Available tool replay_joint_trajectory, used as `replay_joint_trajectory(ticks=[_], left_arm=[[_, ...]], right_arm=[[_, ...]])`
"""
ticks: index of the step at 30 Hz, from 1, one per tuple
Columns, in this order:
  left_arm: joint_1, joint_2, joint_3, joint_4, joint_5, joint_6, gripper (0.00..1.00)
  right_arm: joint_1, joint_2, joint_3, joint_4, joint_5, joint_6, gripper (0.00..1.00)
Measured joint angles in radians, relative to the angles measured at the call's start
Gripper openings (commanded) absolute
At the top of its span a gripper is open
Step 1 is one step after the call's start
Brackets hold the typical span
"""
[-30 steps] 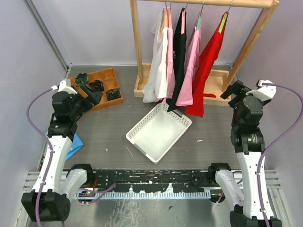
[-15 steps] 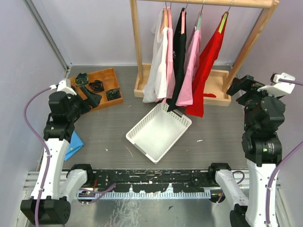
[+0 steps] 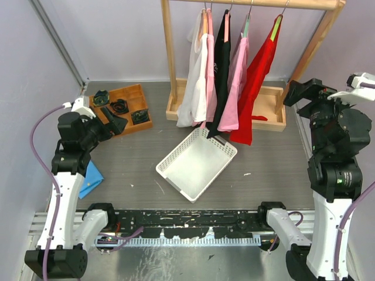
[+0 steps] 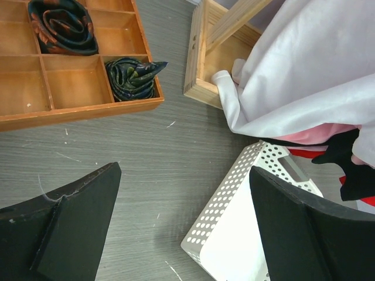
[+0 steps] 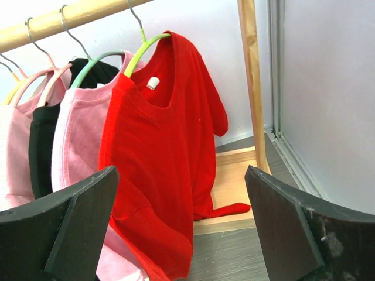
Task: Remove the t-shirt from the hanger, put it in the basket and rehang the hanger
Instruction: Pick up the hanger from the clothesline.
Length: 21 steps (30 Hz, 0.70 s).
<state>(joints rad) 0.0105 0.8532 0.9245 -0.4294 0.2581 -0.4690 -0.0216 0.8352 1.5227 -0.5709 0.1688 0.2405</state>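
Several t-shirts hang on hangers from a wooden rail. The rightmost is a red t-shirt [image 3: 258, 76] [image 5: 164, 158] on a lime-green hanger [image 3: 275, 28] [image 5: 143, 50]. Left of it hang pink [image 3: 237, 82], black [image 3: 221, 64] and white [image 3: 193, 88] ones. My right gripper [image 3: 293, 93] [image 5: 181, 170] is raised to the right of the red t-shirt, facing it, open and apart from the cloth. My left gripper [image 3: 117, 120] [image 4: 184, 170] hovers open over the floor near the wooden tray, holding nothing.
A white perforated basket [image 3: 196, 161] [image 4: 275, 222] lies on the floor below the shirts. A wooden compartment tray [image 3: 137, 96] [image 4: 76, 88] holds dark rolled items at the back left. The rack's base [image 3: 272, 111] and right post [image 5: 251, 82] stand close to the side wall. A blue cloth [image 3: 91, 178] lies at the left.
My right arm has lifted and swung to the right, its gripper now higher beside the red t-shirt. The left arm barely moved. Both grippers stayed open.
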Motion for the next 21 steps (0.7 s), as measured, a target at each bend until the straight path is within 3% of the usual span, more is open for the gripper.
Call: replay_joint_trajectory(ticks=[8, 17, 21], left_arm=[[-0.049, 0.0, 0.07, -0.053, -0.014, 0.031, 0.98], [-0.428, 0.036, 0.192, -0.117, -0.262, 0.076, 0.98], [-0.512, 0.054, 0.201, -0.137, -0.34, 0.076, 0.98]], right_arm=[[0.0, 0.076, 0.09, -0.016, -0.063, 0.027, 0.93], [0.0, 0.188, 0.237, -0.026, -0.14, 0.061, 0.91], [0.0, 0.256, 0.293, -0.041, -0.165, 0.079, 0.9]])
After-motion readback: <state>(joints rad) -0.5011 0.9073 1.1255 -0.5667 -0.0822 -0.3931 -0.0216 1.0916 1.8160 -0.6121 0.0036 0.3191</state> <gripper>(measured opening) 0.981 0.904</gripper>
